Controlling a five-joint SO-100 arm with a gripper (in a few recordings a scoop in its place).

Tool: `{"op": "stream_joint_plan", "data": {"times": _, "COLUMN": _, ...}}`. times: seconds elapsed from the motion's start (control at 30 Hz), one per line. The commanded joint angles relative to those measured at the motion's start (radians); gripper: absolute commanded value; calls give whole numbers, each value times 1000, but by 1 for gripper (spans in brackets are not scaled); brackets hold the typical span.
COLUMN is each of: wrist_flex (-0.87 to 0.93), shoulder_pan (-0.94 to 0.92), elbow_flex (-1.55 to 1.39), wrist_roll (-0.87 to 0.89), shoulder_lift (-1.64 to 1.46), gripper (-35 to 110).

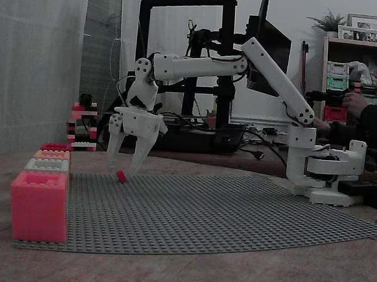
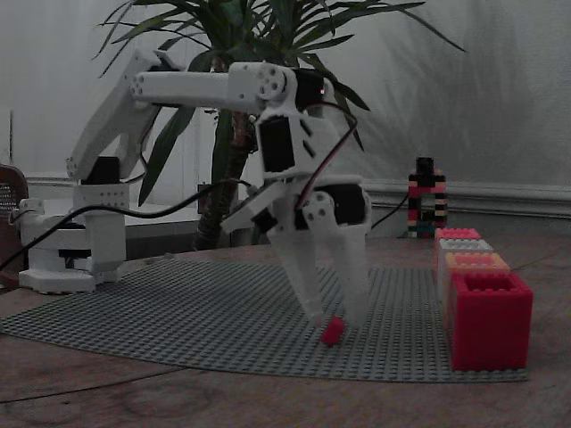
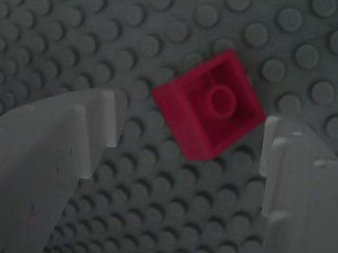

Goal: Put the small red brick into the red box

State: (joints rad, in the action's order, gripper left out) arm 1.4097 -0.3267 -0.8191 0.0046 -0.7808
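Small red brick (image 3: 209, 104) loose on grey studded baseplate (image 3: 309, 39), rotated diagonal, between tips of pincer (image 3: 188, 148), partly open. Best lowered further, centred, squeezed on flat sides, not corners.

A home room used as a hobby workbench: a potted palm (image 2: 241, 53) stands behind the table, a shelf (image 1: 356, 74) holds framed photos (image 1: 365, 27), a small plant (image 1: 330, 22) and storage bins, and a curtain (image 1: 34, 63) hangs at one side. A 3D printer frame (image 1: 185, 59), a monitor (image 1: 269, 50) and loose cables sit behind a grey studded baseplate (image 1: 235, 210), beside toy-brick boxes (image 1: 40, 203)
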Motion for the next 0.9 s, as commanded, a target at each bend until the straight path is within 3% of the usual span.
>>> {"op": "stream_joint_plan", "data": {"times": 0.0, "wrist_flex": 9, "shoulder_pan": 0, "elbow_flex": 0, "wrist_roll": 6, "shoulder_lift": -44, "gripper": 20}}
{"op": "stream_joint_plan", "data": {"times": 0.63, "wrist_flex": -15, "shoulder_pan": -15, "elbow_flex": 2, "wrist_roll": -5, "shoulder_lift": -31, "gripper": 17}}
{"op": "stream_joint_plan", "data": {"times": 0.87, "wrist_flex": -21, "shoulder_pan": -25, "elbow_flex": 21, "wrist_roll": -3, "shoulder_lift": -17, "gripper": 2}}
